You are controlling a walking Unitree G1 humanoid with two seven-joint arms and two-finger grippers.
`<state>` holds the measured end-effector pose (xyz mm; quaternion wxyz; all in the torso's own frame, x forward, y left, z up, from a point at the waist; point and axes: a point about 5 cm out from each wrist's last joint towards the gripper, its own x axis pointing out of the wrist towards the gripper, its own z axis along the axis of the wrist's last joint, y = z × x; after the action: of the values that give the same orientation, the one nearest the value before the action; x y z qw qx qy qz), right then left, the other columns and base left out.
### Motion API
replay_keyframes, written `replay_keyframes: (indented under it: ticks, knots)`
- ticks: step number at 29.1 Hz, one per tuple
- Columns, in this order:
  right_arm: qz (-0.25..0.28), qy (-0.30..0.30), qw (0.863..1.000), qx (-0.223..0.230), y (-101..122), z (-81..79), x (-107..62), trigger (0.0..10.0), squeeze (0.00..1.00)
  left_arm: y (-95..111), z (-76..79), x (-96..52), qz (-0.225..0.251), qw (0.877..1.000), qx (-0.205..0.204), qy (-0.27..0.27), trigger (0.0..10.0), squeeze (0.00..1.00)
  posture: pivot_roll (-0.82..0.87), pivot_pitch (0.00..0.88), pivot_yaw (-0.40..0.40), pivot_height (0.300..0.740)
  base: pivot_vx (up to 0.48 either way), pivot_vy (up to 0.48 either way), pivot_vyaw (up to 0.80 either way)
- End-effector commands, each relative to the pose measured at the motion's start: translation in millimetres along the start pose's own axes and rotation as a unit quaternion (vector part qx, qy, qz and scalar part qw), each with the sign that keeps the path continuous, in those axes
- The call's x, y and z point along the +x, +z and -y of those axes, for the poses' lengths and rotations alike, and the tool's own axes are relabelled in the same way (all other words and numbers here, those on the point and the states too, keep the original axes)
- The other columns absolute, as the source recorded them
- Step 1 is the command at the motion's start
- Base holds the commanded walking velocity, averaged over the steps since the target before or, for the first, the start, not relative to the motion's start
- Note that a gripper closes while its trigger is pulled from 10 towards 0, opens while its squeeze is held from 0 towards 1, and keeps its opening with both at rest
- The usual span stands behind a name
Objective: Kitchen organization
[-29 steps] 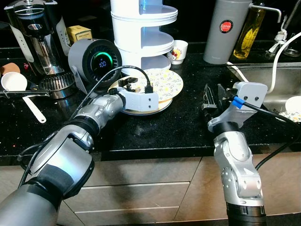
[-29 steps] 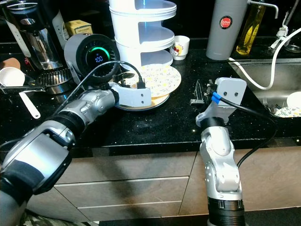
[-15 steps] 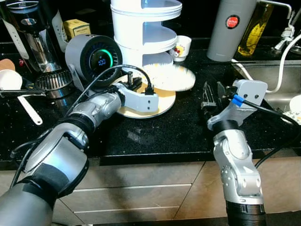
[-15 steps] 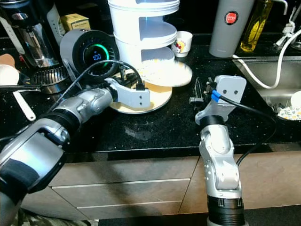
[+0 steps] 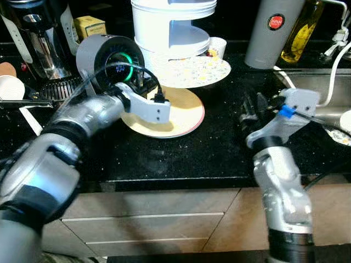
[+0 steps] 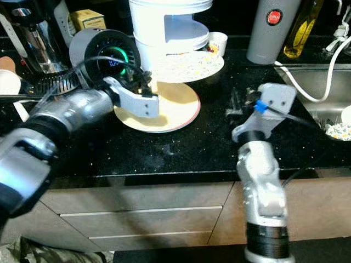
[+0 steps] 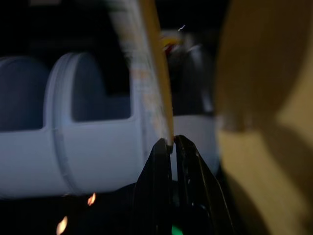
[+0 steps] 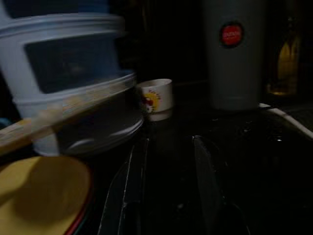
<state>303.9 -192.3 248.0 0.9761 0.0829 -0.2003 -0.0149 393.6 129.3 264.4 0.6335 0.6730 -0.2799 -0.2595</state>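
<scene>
Left gripper [image 7: 171, 142] pinched together on the rim of a floral plate [image 5: 200, 71], fingers [image 7: 155, 166] nearly touching with only the thin plate edge between them. Plate held tilted and lifted clear of the black countertop [image 5: 208, 148], its far part at the open lowest shelf of the white tiered rack [image 5: 173, 27] and its near part jutting out over the counter. Directly beneath and in front, a yellow plate [image 5: 175, 112] with a reddish rim, lying flat on the counter, partly covered by the left wrist housing. Just behind the left arm, a round grey device with a glowing green ring [image 5: 109, 57]; further toward the robot's left, a coffee machine [image 5: 33, 33] and a white cup [image 5: 11, 87]. Right gripper [image 8: 168, 166] low over the counter on the robot's right, well apart from both plates, fingers [image 8: 134, 176] spread with bare dark counter between them, holding nothing. Past it, a small white cup with a red and yellow print [image 8: 156, 98] beside the rack's base, a tall grey flask with a red badge [image 5: 271, 30], and a bottle of yellow oil [image 5: 301, 33]. At the far right, the sink [image 5: 323, 90] with a white hose [image 5: 329, 76] draped over its edge.
</scene>
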Motion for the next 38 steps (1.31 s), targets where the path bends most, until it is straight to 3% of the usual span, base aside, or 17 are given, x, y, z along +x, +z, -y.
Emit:
replay_keyframes:
  ticks: [1, 2, 6, 7, 12, 19, 21, 22, 26, 32, 35, 38]
  knots:
    - [-0.037, 0.002, 0.999, -0.025, -2.8, 17.2, -1.4, 10.0, 0.00, 11.7, 18.4, -16.2, 0.080, 0.994, -0.018, -0.073, 10.0, 0.00, 0.06, 0.075, 0.010, 0.740, 0.000, 0.000, 0.00]
    - [-0.047, 0.006, 0.998, -0.038, -3.5, 20.6, -2.1, 10.0, 0.00, 14.2, 23.6, -20.8, 0.094, 0.992, -0.018, -0.086, 10.0, 0.00, 0.06, 0.075, 0.004, 0.740, 0.000, 0.000, 0.00]
    - [-0.071, 0.088, 0.991, 0.071, -1.0, 10.8, -8.9, 10.0, 0.00, 20.4, 24.8, -25.0, 0.109, 0.993, -0.004, -0.042, 10.0, 0.00, 0.06, 0.073, -0.013, 0.740, 0.000, 0.000, 0.00]
    - [-0.071, 0.088, 0.991, 0.071, -1.0, 10.8, -8.9, 10.0, 0.00, 20.4, 24.8, -25.0, 0.109, 0.993, -0.004, -0.042, 10.0, 0.00, 0.06, 0.073, -0.013, 0.740, 0.000, 0.000, 0.00]
    - [-0.058, 0.143, 0.977, 0.147, 12.9, 4.5, -4.0, 10.0, 0.00, 22.3, 7.0, -21.3, 0.108, 0.994, -0.002, 0.016, 10.0, 0.00, 0.06, 0.068, -0.026, 0.740, 0.000, 0.000, 0.00]
    - [-0.043, 0.173, 0.956, 0.234, 28.8, 6.8, 2.9, 10.0, 0.00, 22.3, -9.6, -23.3, 0.104, 0.994, 0.009, 0.038, 10.0, 0.00, 0.06, 0.070, -0.032, 0.740, 0.000, 0.000, 0.00]
    - [-0.045, 0.186, 0.936, 0.296, 34.3, 5.8, 4.4, 10.0, 0.00, 20.3, -16.6, -23.2, 0.097, 0.994, 0.038, 0.045, 10.0, 0.00, 0.06, 0.073, -0.042, 0.740, 0.000, 0.000, 0.00]
    - [-0.045, 0.186, 0.936, 0.296, 34.3, 5.8, 4.4, 10.0, 0.00, 20.3, -16.6, -23.2, 0.097, 0.994, 0.038, 0.045, 10.0, 0.00, 0.06, 0.073, -0.042, 0.740, 0.000, 0.000, 0.00]
    - [-0.047, 0.207, 0.903, 0.372, 41.8, 4.1, 5.1, 10.0, 0.00, 22.2, -21.0, -21.9, 0.110, 0.990, 0.088, 0.028, 10.0, 0.00, 0.06, 0.077, -0.056, 0.740, 0.000, 0.000, 0.00]
    - [-0.107, 0.209, 0.886, 0.400, 24.2, -17.0, 6.5, 10.0, 0.00, 39.3, -14.7, -14.6, 0.156, 0.983, 0.100, 0.008, 10.0, 0.00, 0.07, 0.077, -0.060, 0.740, 0.000, 0.000, 0.00]
    - [-0.151, 0.191, 0.870, 0.429, 7.3, -30.8, 8.6, 10.0, 0.00, 57.6, -7.3, -7.8, 0.193, 0.976, 0.096, 0.003, 10.0, 0.00, 0.07, 0.075, -0.059, 0.740, 0.000, 0.000, 0.00]
    - [-0.174, 0.161, 0.859, 0.453, -1.1, -33.4, 12.9, 10.0, 0.00, 63.4, -6.4, -3.6, 0.206, 0.973, 0.100, 0.007, 10.0, 0.00, 0.07, 0.077, -0.057, 0.740, 0.000, 0.000, 0.00]
